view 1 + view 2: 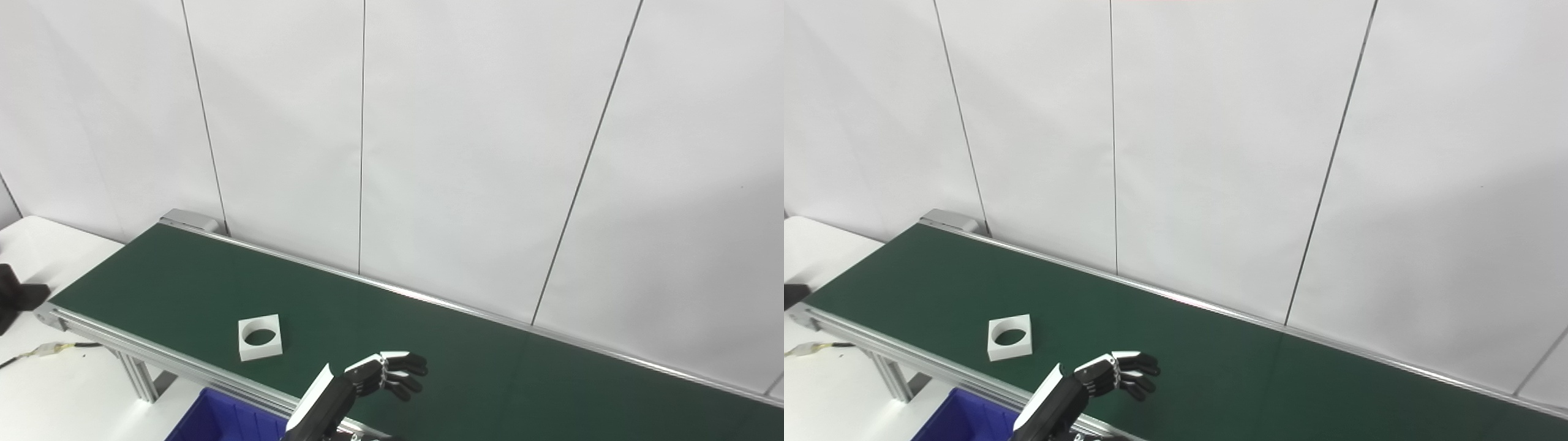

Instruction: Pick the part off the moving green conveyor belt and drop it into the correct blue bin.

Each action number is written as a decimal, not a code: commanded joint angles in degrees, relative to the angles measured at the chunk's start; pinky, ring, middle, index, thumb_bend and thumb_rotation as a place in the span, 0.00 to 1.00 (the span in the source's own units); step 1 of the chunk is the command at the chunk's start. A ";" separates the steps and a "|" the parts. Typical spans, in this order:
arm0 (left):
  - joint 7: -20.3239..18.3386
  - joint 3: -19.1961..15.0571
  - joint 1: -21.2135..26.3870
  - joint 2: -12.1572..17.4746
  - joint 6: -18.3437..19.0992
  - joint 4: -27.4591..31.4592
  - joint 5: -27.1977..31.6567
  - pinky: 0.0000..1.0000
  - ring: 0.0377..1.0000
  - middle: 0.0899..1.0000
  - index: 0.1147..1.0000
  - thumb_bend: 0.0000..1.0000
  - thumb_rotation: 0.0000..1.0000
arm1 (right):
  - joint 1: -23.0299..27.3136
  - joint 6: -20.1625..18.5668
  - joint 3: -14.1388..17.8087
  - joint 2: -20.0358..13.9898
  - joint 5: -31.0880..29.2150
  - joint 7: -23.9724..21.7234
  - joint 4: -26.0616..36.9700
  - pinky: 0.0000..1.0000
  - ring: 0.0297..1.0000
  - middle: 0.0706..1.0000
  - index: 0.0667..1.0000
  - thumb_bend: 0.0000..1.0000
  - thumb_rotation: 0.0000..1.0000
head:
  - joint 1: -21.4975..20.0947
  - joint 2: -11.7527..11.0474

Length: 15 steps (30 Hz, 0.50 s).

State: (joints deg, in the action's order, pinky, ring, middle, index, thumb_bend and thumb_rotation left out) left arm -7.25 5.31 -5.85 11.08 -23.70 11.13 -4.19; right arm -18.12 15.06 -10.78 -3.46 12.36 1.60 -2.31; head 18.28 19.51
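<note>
Part: a white square block [260,337] with a round hole through its middle lay flat on the green belt, in the lower left of the frame, close to the belt's near edge and touched by nothing.

Belt: the green belt [429,343] ran as a long band from the left middle of the frame down to the lower right, with a silver rail along each long side and a metal end cap at its upper left end.

Left hand: a black and white hand [383,373] hung over the belt at the lower centre of the frame, to the right of the block and apart from it. Its fingers [409,362] were spread and loosely curled, pointing right, and it held nothing.

Right hand: not seen in either view.

Bin: a blue bin [211,422] showed only a corner at the bottom edge, below the belt's near rail and just left of the forearm.

Table: a white table [61,392] filled the lower left corner, with a thin cable [46,350] lying on it beside the belt's frame leg, and a dark object [15,297] cut off at the left edge that I could not make out.

Wall: white panels [459,153] with thin dark seams stood behind the belt.
</note>
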 commanded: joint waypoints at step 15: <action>-1.65 -2.13 9.26 4.48 8.98 3.82 -13.57 0.76 0.85 0.89 0.86 0.77 0.57 | 1.70 4.16 0.23 -0.08 1.59 0.82 -0.56 0.78 0.83 0.86 0.93 0.31 0.35 | 0.50 -0.53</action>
State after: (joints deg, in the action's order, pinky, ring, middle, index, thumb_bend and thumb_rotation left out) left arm -9.36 3.71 1.47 14.74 -15.38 14.37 -15.96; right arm -16.97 15.61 -10.75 -3.64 13.84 1.75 -3.62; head 18.72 18.98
